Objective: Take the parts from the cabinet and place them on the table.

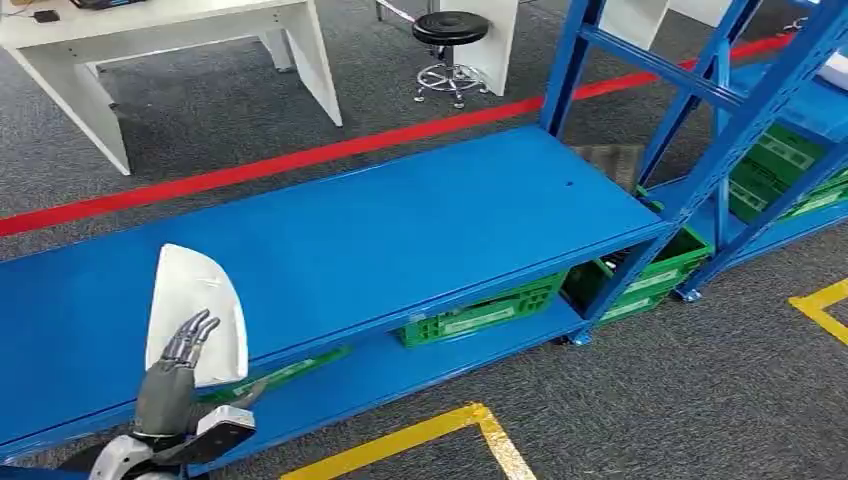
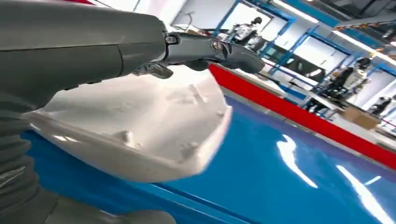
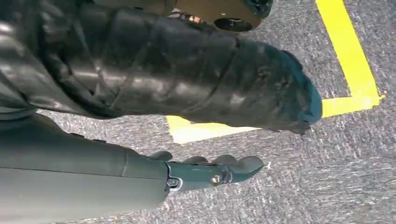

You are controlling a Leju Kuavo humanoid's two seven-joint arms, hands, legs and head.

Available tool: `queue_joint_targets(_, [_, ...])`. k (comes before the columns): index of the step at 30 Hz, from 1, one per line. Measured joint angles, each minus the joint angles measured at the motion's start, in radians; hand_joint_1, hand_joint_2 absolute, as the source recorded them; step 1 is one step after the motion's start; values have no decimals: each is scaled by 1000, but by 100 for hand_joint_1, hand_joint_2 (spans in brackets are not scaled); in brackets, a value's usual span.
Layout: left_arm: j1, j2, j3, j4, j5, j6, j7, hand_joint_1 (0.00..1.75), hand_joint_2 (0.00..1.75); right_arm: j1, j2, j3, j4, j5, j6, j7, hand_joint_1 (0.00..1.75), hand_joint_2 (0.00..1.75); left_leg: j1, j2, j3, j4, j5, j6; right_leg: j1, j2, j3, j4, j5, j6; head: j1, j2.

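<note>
White part (image 1: pixel 196 310) lying on blue shelf (image 1: pixel 400 230), near its front edge. Left hand (image 1: pixel 178 372) open over part's near end. Right hand (image 3: pixel 205 170) hanging empty over carpet, fingers loosely extended.

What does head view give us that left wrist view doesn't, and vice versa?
Head view alone: the green crates on the lower shelf, the red floor line, yellow floor tape, a black stool and a white table beyond the rack.

Left wrist view alone: the white part's ribbed, bossed surface close up, and other racks with dark figures far behind.

Both: the left hand on the white part, which sits at the front edge of the blue shelf.
</note>
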Motion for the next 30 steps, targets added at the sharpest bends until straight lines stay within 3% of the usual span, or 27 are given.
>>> queue_joint_targets(11, [38,7,45,0,-73,1,18,0,175,1,-3,0,0,-8,11,-7,0,0,0,0,0,0,0,0,0,0,0,0,0,0,0,0])
queue_joint_targets(12, [40,7,47,0,-79,1,19,93,175,1,-3,0,0,-8,12,-9,0,0,0,0,0,0,0,0,0,0,0,0,0,0,0,0])
queue_joint_targets(13, [42,7,50,0,-83,0,20,175,175,1,-3,0,0,-9,13,-10,0,0,0,0,0,0,0,0,0,0,0,0,0,0,0,0])
queue_joint_targets(21, [50,16,53,0,-65,-39,11,175,175,0,-4,0,0,-8,17,-10,0,0,0,0,0,0,0,0,0,0,0,0,0,0,0,0])
queue_joint_targets(30, [55,22,48,-5,-54,-39,-3,175,175,0,-5,0,0,-7,17,-10,0,0,0,0,0,0,0,0,0,0,0,0,0,0,0,0])
